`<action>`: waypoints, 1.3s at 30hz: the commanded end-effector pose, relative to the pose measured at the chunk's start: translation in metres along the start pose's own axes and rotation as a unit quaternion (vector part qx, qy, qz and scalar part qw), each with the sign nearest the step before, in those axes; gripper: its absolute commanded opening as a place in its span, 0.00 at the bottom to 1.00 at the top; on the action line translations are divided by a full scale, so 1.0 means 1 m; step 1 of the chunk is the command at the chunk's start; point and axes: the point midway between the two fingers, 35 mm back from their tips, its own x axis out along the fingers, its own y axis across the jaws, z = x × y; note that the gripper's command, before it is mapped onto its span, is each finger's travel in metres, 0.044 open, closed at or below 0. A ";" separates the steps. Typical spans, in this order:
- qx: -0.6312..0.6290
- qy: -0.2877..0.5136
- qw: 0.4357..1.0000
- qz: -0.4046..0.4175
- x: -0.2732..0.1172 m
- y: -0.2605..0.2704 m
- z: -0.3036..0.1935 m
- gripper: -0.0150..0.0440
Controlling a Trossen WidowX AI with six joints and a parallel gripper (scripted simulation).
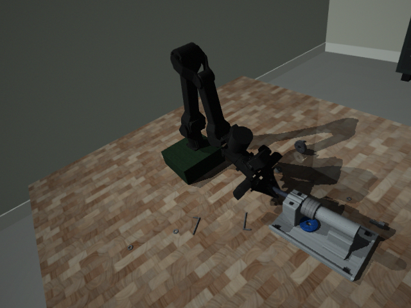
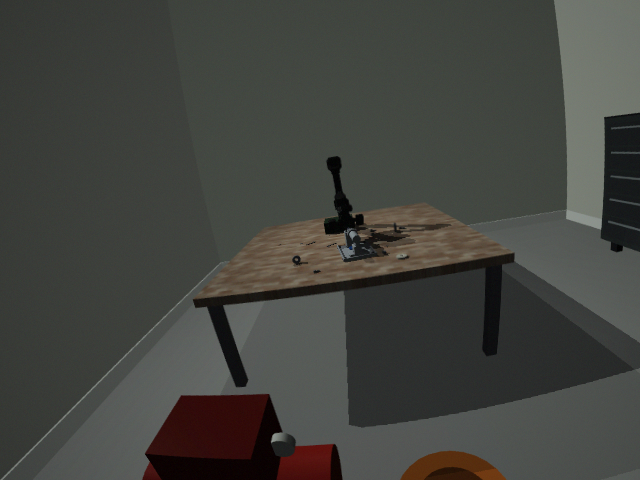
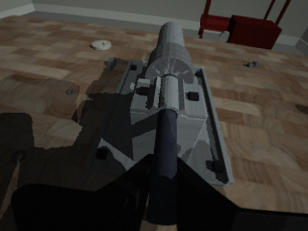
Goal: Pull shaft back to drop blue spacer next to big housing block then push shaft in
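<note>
Your end effector is closed to a narrow gap, its fingers clamped on the outer end of the dark shaft. From there the shaft runs into the front block, and beyond it sit the grey spacers and the pale housing tube.

The blue spacer lies low on the base plate, beneath the grey ones, apart from the shaft line. In the exterior view that plate stands inward from the tabletop's near edge, between its two near corners.

The drop looks done, so judge the step in hand as the push home. Drive straight along the shaft's own axis, towards that near edge; any tilt or sideways drift could bind it in the front block or cock a grey spacer. Go slowly, so the tip finds each bore, and keep your grip firm enough not to slip. Watch that the fingers don't strike the block before the shaft seats. Only then open and back off along the same line.
</note>
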 end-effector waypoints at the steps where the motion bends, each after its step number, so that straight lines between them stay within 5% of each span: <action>1: 0.000 -0.001 1.000 0.000 0.002 0.000 0.001 0.25; 39: 0.000 -0.001 1.000 0.000 0.011 0.000 0.007 0.25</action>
